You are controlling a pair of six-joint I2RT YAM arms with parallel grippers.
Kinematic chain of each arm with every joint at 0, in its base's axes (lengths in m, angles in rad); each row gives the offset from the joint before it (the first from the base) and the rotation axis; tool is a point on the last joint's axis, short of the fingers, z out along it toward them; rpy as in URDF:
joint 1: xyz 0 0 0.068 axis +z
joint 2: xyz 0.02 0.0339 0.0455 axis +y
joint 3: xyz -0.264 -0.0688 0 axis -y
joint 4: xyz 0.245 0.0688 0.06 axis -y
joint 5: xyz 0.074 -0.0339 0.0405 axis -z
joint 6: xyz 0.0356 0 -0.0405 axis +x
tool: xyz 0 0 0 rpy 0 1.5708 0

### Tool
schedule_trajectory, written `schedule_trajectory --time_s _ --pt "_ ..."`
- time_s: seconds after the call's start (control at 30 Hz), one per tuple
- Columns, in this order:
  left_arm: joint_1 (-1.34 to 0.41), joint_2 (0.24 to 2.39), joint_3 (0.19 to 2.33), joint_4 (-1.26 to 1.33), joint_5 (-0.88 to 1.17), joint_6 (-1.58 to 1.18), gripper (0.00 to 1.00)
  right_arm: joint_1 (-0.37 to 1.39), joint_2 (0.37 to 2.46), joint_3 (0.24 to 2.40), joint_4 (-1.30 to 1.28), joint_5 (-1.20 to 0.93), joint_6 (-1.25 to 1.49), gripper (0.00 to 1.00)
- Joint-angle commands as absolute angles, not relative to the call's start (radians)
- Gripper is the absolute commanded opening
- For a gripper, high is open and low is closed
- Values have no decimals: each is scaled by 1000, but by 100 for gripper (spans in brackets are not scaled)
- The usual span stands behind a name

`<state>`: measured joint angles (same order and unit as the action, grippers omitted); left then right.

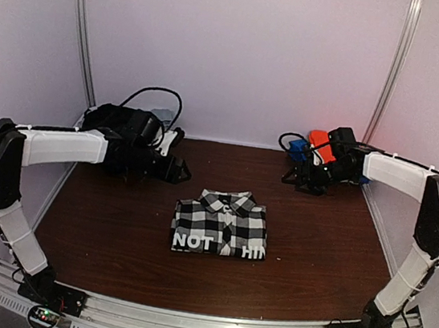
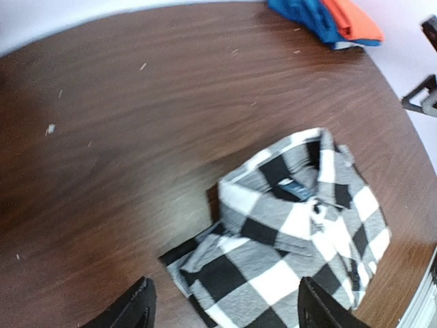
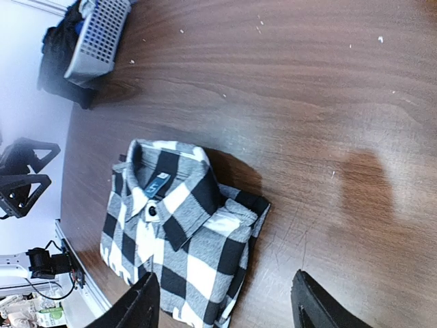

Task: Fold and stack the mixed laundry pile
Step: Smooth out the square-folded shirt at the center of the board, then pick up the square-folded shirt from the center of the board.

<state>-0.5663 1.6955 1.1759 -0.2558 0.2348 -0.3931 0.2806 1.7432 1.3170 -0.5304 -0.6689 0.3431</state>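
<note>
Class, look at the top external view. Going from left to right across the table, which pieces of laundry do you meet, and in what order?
black laundry heap → checked shirt → blue cloth → orange garment

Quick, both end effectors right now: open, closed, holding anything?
Left end effector: open, holding nothing.
Right end effector: open, holding nothing.
</note>
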Motion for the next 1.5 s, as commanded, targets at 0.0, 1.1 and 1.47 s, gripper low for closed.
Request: schedule_trajectory --time_s 0.0,1.1,1.47 --pt "-723 1662 1260 -317 215 -171 71 268 1654 1225 -523 -780 371 65" --pt "-1180 2231 1601 -384 -80 381 29 246 1564 718 -52 -984 788 66" --pt "-1104 2105 1516 -236 118 222 1 333 1670 658 286 -1010 1038 82"
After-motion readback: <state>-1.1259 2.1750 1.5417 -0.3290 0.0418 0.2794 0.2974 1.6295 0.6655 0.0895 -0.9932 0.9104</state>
